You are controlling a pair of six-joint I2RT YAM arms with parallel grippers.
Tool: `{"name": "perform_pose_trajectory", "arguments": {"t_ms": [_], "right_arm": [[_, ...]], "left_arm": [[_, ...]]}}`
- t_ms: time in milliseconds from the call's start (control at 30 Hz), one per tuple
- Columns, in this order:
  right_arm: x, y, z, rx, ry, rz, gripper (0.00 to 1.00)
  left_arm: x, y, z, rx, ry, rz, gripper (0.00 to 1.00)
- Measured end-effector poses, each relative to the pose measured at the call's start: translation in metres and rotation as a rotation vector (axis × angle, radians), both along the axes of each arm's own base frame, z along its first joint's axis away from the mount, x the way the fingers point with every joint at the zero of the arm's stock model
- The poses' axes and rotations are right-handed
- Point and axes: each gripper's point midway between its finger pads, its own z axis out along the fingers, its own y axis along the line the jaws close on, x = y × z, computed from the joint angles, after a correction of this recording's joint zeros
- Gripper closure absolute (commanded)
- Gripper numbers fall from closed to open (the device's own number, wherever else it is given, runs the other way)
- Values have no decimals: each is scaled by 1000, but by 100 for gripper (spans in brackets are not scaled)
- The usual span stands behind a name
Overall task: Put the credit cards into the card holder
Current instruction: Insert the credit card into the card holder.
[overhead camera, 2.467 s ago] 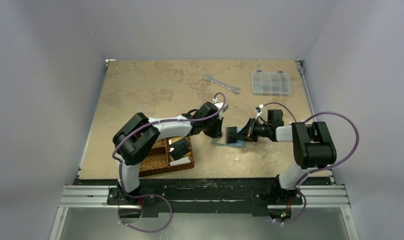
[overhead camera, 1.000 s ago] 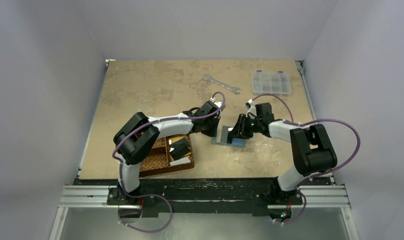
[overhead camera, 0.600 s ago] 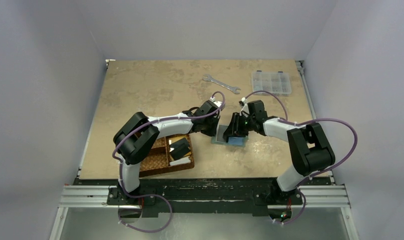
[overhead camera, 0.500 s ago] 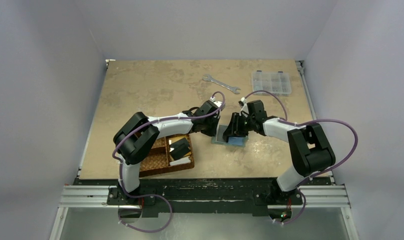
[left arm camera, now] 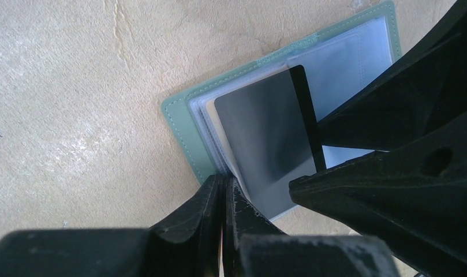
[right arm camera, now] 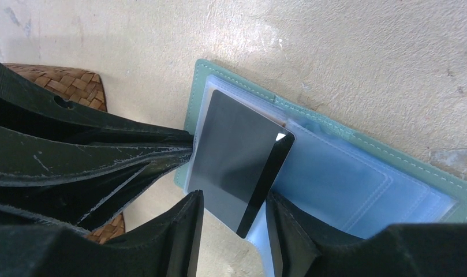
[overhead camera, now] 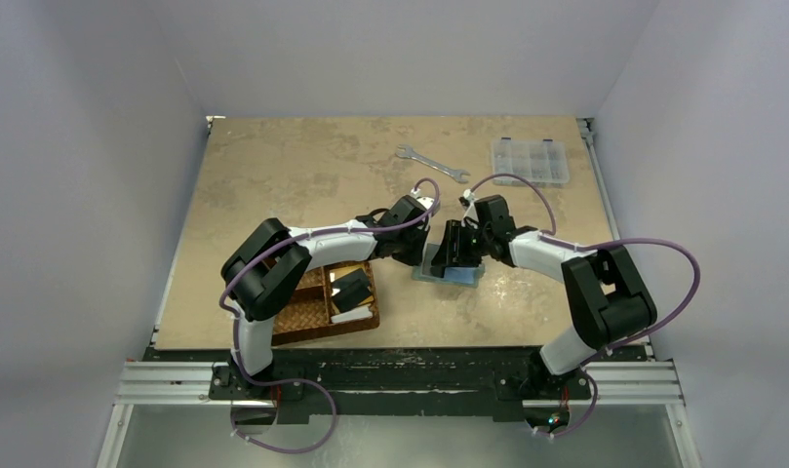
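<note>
right fingers point(right arm camera: 312, 248) nearer left fingers point(left arm camera: 205, 222), over card holder point(right arm camera: 199, 98), basket point(overhead camera: 297, 322) beside

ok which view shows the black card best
Right wrist view: the black card shows nearly whole over the open card holder, its lower corner between the right fingers. The left wrist view shows it too, but those fingers cover one side. From the top it is mostly hidden by the arms.
</note>
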Motion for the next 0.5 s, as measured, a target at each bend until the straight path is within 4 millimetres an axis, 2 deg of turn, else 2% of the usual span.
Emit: {"name": "perform_pose_trajectory", "arguments": {"t_ms": [67,267,500], "right_arm": [[1,1,0,-9,-5,1,49],[1,4,2,-22,-31,26,39],[8,8,12,-18,-116,60,37]], "left_arm": [[0,0,0,2,1,0,95],[0,0,0,1,0,0,94],[-2,1,0,2,8,-4,85]]}}
